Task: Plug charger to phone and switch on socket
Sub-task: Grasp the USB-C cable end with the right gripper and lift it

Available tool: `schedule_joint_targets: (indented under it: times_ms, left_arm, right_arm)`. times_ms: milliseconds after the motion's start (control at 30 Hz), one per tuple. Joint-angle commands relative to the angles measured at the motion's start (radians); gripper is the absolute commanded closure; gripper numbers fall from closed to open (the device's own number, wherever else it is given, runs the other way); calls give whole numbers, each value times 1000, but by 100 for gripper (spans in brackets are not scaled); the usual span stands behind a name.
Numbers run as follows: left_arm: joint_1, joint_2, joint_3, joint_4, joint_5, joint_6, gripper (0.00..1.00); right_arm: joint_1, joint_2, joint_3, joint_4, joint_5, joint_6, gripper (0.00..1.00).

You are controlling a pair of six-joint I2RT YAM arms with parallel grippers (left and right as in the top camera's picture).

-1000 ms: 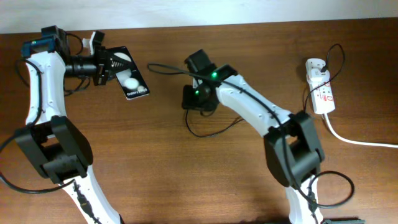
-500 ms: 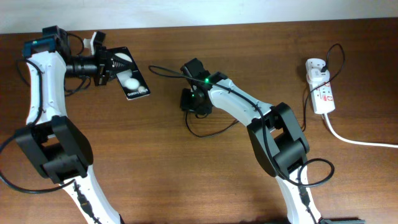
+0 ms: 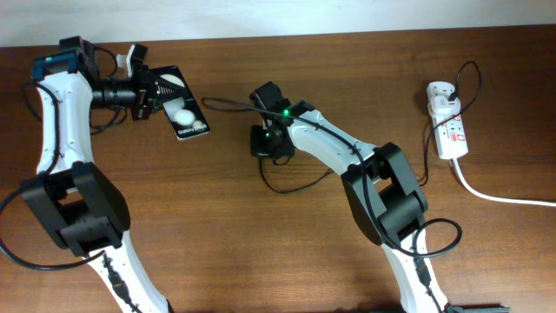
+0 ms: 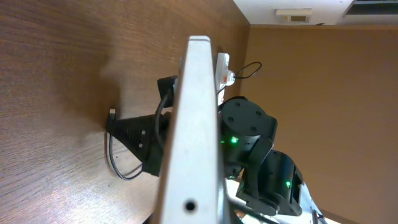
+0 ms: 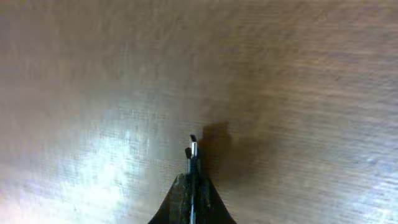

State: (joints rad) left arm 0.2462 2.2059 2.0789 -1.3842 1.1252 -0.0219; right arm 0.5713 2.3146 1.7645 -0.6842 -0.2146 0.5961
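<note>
The phone (image 3: 184, 111) is black with white round blobs and hangs tilted above the table's back left. My left gripper (image 3: 155, 94) is shut on its left edge. In the left wrist view the phone (image 4: 194, 124) shows edge-on, with a small port hole low on its pale rim. My right gripper (image 3: 269, 143) is at mid-table, to the right of the phone, shut on the charger's plug. The plug tip (image 5: 193, 149) sticks out past the closed fingers just above the wood. The black charger cable (image 3: 295, 184) loops on the table. The socket (image 3: 450, 130) lies far right with the white adapter (image 3: 440, 94) plugged in.
A thick white cord (image 3: 495, 196) runs from the socket to the right edge. The pale wall borders the table's back edge. The right arm (image 3: 382, 183) stretches across the middle, and the left arm (image 3: 61, 130) runs along the left side.
My right gripper has closed on the charger's plug tip and shifted slightly left toward the phone. The left gripper and the phone have stayed put.
</note>
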Motion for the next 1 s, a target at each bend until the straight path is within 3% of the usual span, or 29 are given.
schedule_joint_targets:
  times_ms: [0, 67, 133, 533, 800, 967]
  left_arm:
    - [1, -7, 16, -2, 37, 16, 100]
    - [1, -7, 16, -2, 37, 16, 100]
    - [1, -7, 16, -1, -1, 16, 100]
    - [-40, -7, 16, 1, -53, 16, 100]
    - [-68, -7, 16, 3, -61, 46, 100]
    - [-82, -7, 16, 3, -60, 53, 100]
  right_arm:
    - [-52, 23, -1, -64, -161, -220, 96]
    - [-93, -6, -1, -68, -312, -393, 96]
    - [-139, -53, -1, -95, -386, -454, 96]
    - [-186, -192, -1, -270, -610, -593, 96]
    - [-296, -531, -31, -436, -628, -671, 96]
    - [-351, -771, -282, -353, -708, -653, 96]
